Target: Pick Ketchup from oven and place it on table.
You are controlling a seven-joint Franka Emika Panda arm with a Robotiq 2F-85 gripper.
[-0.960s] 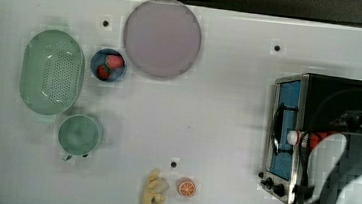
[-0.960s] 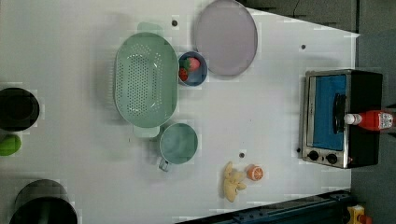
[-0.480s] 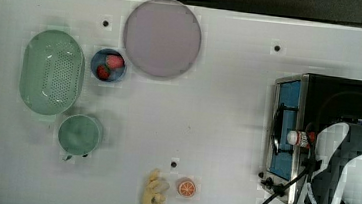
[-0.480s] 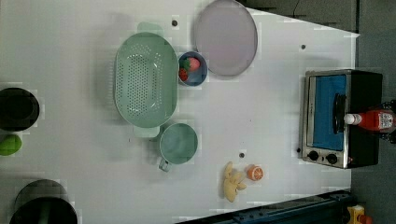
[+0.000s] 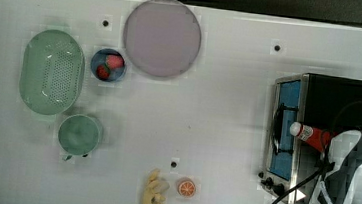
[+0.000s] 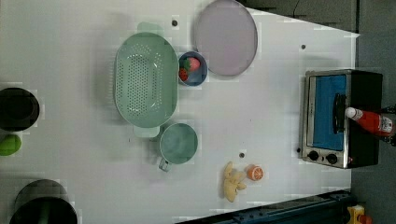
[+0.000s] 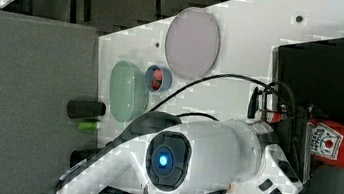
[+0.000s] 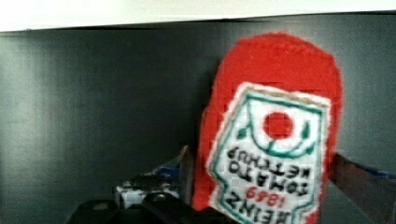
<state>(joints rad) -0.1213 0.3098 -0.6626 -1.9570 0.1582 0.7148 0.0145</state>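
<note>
Gripper (image 8: 261,186) fingers stand wide apart on both sides of the ketchup bottle (image 8: 273,135), which lies on the oven (image 5: 342,100) roof, so close them squarely on its middle before lifting.

A: Ketchup (image 6: 371,122), position?
B: Lying on top of the oven (image 6: 341,118), cap toward the door side.
A: Oven?
B: On the table (image 6: 261,121), at the left view's right edge; plate (image 6: 226,37) well apart, upper middle.
</note>
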